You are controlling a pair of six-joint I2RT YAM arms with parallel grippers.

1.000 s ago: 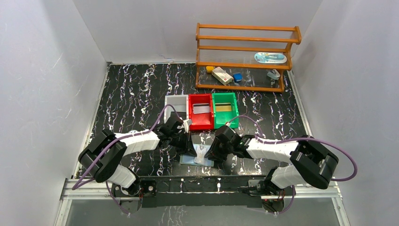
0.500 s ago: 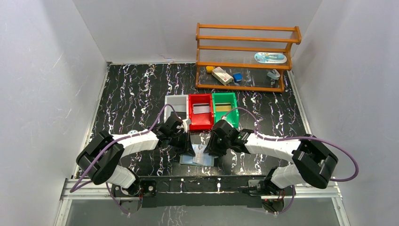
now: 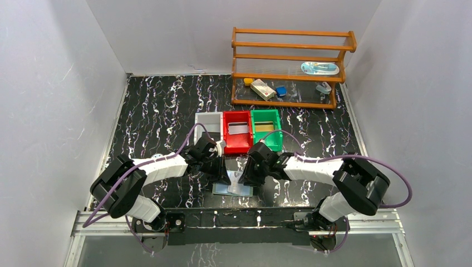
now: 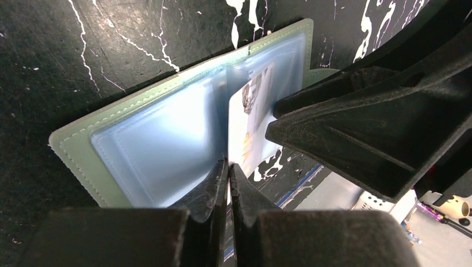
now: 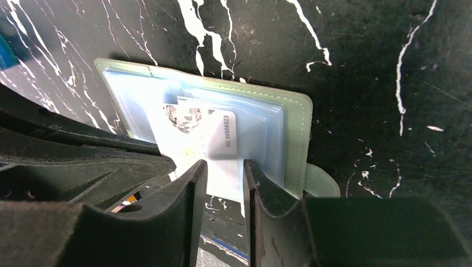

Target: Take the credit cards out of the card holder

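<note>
Top view: card holder point(image 3: 225, 191) mostly covered by left gripper point(image 3: 224, 177) and right gripper point(image 3: 244, 178); shelf items point(image 3: 262, 89) too small to name. Wrist views: pale card point(image 5: 207, 132) lower end hidden behind fingers point(image 5: 189, 189), print partly blurred; 1 side of holder blocked by the other gripper.

Plain white walls point(image 3: 50, 83) closed me in on three sides, evenly lit. Beneath me lay a black tabletop point(image 3: 161, 111) veined with white. In the upper right of the frame an orange wooden rack point(image 3: 292, 45) stood against the back wall, small items point(image 3: 262, 89) on its lower shelf.
</note>
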